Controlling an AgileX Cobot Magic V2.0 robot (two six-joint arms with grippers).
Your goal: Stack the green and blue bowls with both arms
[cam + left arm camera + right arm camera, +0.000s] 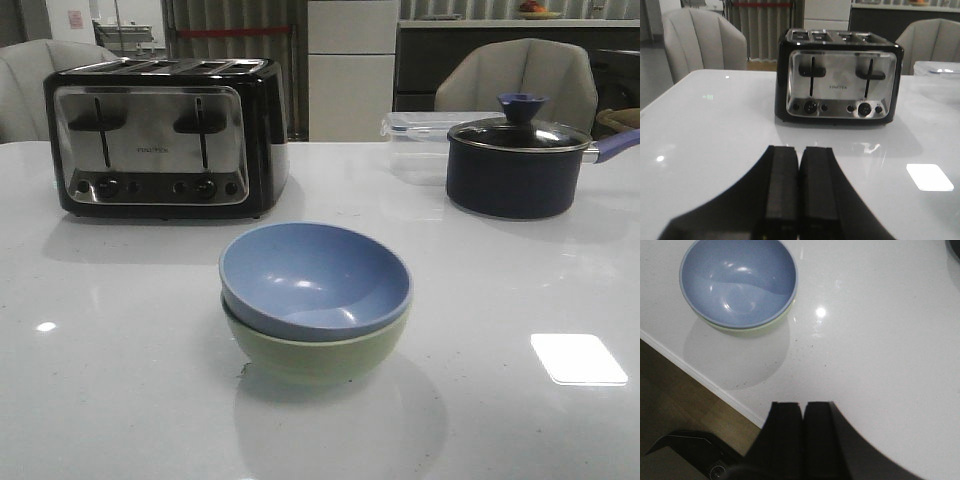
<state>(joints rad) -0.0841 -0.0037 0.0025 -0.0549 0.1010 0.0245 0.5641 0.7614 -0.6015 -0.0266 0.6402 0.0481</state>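
Stack's looking done, blue bowl [315, 278] sitting nested in the green bowl [318, 353] mid-table, both grippers [799, 190] [802, 435] pinched closed and empty, so I'm just keeping them clear.

Dusty blue bowl [315, 277] above a pale sage green bowl [318, 358]. White glossy table [120, 380]. Toaster [165, 135] with black casing and a brushed silver face. Dark navy pot [518, 168] with a blue knob and handle. Clear container [420, 135] behind it. Black grippers [800, 192]. Beige-grey chairs [525, 75].
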